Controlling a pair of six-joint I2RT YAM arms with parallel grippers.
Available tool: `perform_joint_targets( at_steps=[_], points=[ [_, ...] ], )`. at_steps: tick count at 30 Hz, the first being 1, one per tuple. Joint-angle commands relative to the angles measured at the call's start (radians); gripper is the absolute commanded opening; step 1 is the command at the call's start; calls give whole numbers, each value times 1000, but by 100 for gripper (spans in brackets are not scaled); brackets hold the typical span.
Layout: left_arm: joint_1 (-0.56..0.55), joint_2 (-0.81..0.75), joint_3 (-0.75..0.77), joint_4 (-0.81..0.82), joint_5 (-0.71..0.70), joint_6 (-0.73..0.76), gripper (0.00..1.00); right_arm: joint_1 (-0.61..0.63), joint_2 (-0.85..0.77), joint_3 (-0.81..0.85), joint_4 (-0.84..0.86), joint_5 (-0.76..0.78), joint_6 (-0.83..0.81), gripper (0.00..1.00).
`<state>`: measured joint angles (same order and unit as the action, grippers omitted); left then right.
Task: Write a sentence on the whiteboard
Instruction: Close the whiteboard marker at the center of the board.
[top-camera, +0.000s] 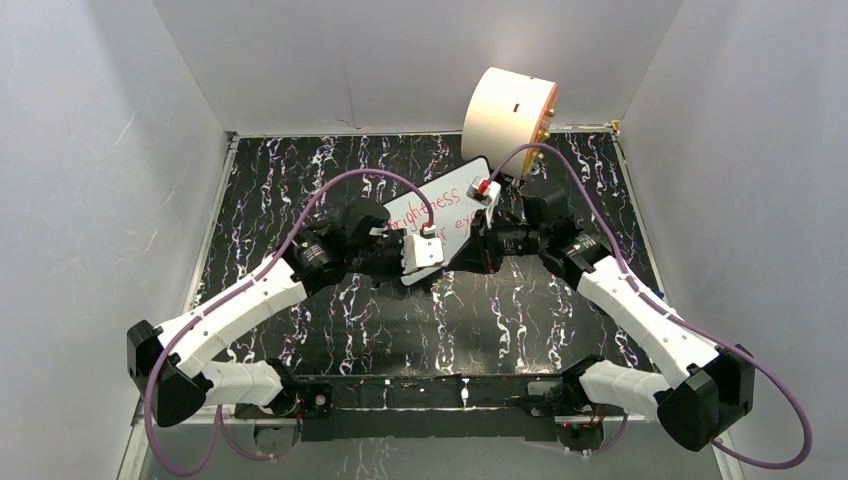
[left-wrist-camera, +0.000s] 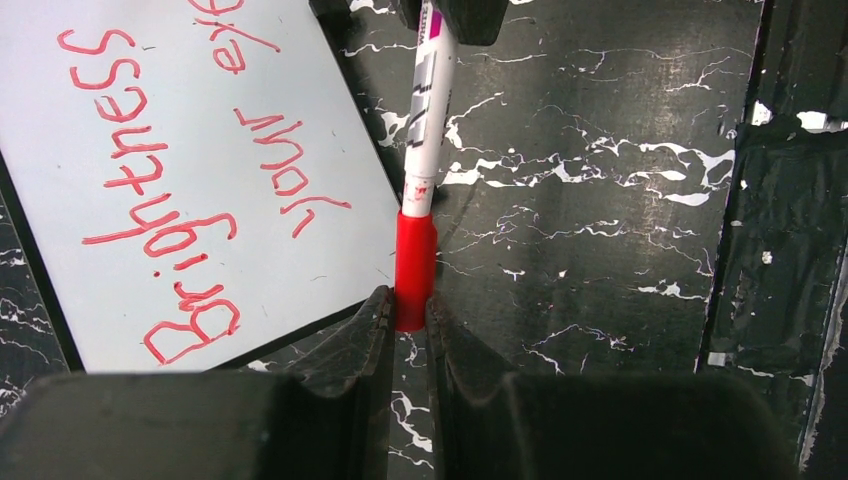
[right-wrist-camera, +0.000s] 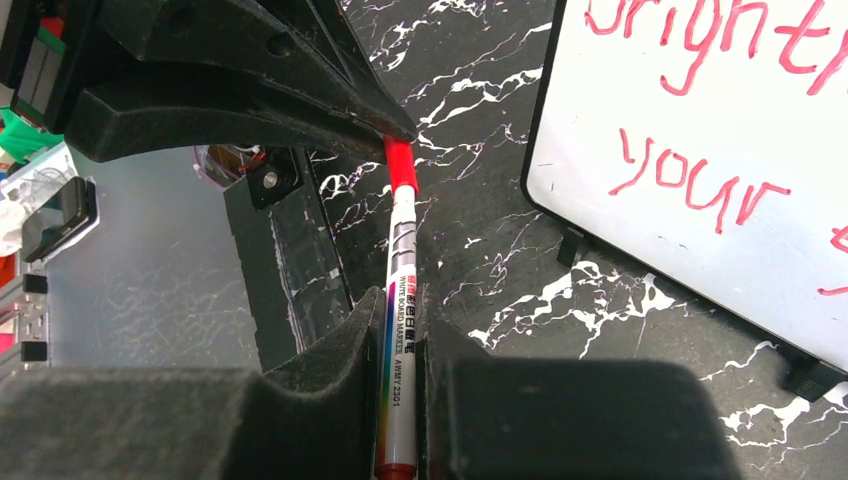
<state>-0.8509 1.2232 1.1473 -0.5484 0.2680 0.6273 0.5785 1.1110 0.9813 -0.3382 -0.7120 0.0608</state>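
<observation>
Whiteboard (top-camera: 455, 195) lies flat mid-table (top-camera: 500, 320), turned at an angle, one far corner close to the cream cylinder (top-camera: 505, 105).

Sentence (left-wrist-camera: 140, 180) is on the board in red, two lines. Left wrist view reads "Brightness" on one line and "your" plus the start of "eye" on the other; the rest is cut off by the frame edge. In the top view both wrist cameras cover part of the text (top-camera: 425, 212).

Marker (left-wrist-camera: 428, 130) is off the board, just beside its long edge nearest the arm bases and running roughly along that edge (left-wrist-camera: 340, 262). It sits over bare marbled table; it is held well clear of the surface.

Left gripper (left-wrist-camera: 408, 300): fingers closed narrow, clamped on the red cap (left-wrist-camera: 415, 265). The cap sits on the end of the white barrel; can't tell if it is fully seated.

Right gripper (right-wrist-camera: 402, 320): fingers closed narrow on the printed barrel (right-wrist-camera: 400, 270), near the marker's tail end. Right wrist view shows the left gripper's tips (right-wrist-camera: 397, 132) pinching the cap (right-wrist-camera: 400, 165) at the opposite end, with the board (right-wrist-camera: 680, 100) off to the side.

Both grippers are next to the same board edge, facing each other, the marker spanning the gap between them.
</observation>
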Motion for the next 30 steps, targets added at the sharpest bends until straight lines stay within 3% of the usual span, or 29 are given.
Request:
perform_joint_targets(
  at_steps=[1,11,23,30],
  points=[
    [-37,-23,47,112,74,-24,0,15,23,-3,97,-22,37,0],
    [-101,-25,60,208,44,-37,0,26,57,-7,121,-10,70,0],
    [-229,5,93,287,-85,13,0,30,88,10,93,31,124,0],
    [-235,-39,28,317,-235,6,0,29,32,-13,75,190,116,0]
  ],
)
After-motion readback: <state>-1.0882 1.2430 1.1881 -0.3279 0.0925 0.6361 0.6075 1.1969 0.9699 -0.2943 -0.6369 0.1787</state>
